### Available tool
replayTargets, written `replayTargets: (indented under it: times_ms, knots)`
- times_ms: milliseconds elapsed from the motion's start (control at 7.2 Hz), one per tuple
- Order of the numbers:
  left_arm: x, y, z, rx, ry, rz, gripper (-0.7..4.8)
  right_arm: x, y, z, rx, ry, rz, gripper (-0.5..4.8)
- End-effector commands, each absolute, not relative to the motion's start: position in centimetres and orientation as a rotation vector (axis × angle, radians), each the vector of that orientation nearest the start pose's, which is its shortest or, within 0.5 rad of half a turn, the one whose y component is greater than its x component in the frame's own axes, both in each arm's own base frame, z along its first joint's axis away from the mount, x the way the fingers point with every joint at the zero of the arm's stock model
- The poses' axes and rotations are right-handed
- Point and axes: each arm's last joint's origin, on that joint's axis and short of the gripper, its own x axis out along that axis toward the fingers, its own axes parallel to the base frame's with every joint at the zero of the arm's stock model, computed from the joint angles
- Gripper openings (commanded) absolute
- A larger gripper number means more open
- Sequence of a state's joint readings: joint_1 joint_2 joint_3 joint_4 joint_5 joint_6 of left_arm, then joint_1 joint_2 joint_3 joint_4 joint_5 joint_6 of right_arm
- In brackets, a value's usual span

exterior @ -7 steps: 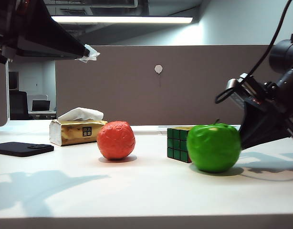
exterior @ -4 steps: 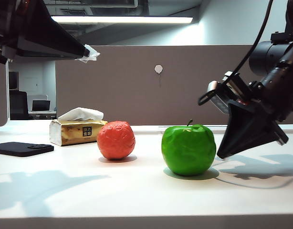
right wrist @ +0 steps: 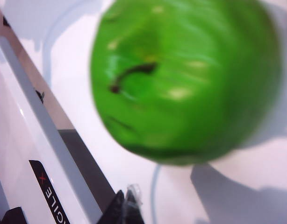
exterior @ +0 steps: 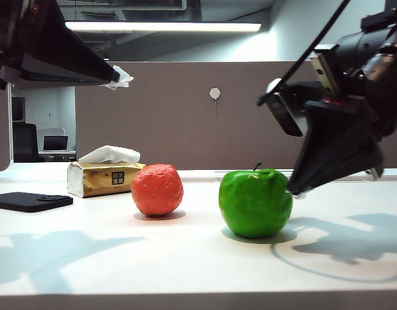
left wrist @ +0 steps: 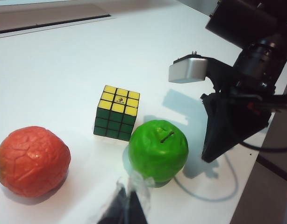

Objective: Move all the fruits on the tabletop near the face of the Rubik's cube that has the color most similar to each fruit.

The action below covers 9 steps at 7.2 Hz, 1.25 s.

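The green apple (exterior: 255,203) stands on the white tabletop (exterior: 185,258) and hides the Rubik's cube in the exterior view. In the left wrist view the apple (left wrist: 158,149) sits right against the Rubik's cube (left wrist: 116,112), by its green face, with the yellow face up. The orange (exterior: 157,189) rests apart to the left, also visible as the orange (left wrist: 32,160). My right gripper (exterior: 295,192) is shut and empty, its tip just beside the apple (right wrist: 185,79). My left gripper (exterior: 118,76) hangs high at the left, shut and empty.
A gold tissue box (exterior: 101,177) and a flat black object (exterior: 30,201) lie at the back left. A brown partition runs behind the table. The desk's edge (left wrist: 267,156) is close behind the right arm.
The apple slid left from beside the cube to in front of it, then stopped. The right gripper has since risen and swung higher beside the apple. The left arm stayed still.
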<state>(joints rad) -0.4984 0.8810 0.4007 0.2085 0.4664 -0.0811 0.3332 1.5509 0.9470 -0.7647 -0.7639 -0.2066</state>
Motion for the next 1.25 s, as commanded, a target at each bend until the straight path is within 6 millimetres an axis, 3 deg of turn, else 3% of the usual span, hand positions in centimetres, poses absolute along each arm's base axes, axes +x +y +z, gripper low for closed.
replayTargets:
  times_ms: [139, 278, 417, 1112, 1250]
  knots:
    - [15.9, -10.1, 22.5, -0.072, 0.307, -0.946, -0.05, 25.5, 12.3, 19.5, 0.116, 1.194, 0.992, -0.01]
    - [15.9, -10.1, 22.4, -0.072, 0.310, -0.946, -0.05, 25.4, 12.2, 19.4, 0.142, 1.241, 0.938, -0.01]
    - [15.9, -10.1, 22.4, -0.072, 0.310, -0.949, -0.05, 25.6, 11.9, 19.2, 0.040, 1.235, 0.804, -0.01]
    - [15.8, -10.1, 22.4, -0.072, 0.318, -0.948, -0.05, 27.1, 12.7, 18.7, 0.062, 1.121, 0.852, -0.01]
    - [15.8, -10.1, 22.3, -0.072, 0.322, -0.948, -0.05, 26.8, 14.0, 18.2, 0.124, 1.141, 0.978, -0.01]
